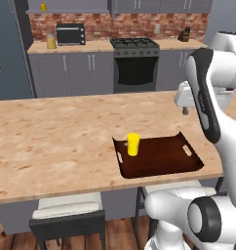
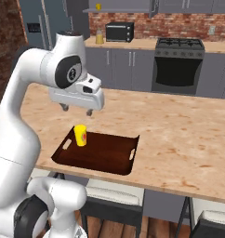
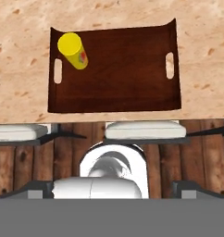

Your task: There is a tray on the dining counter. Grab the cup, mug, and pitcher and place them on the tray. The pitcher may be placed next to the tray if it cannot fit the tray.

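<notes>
- Fingers of the gripper stand wide apart and hold nothing; the hand hangs above the middle of the tray's near edge, pointing down.
- Dining counter: carries the tray close to its robot-side edge, with stools under that edge.
- Tray: lies flat, long axis along the counter edge, most of its floor bare.
- Pitcher: stands upright on the far grey-cabinet counter beside the toaster oven, well apart from the fingers and beyond the whole dining counter.
- Cup: already upright on the tray, at its left end near the handle slot.
- Mug: appears to be the small yellow item on the high shelf above the pitcher; too small to confirm.
- Judgement: both remaining items lie forward and left, out of arm's reach; the base will likely need to drive.
</notes>
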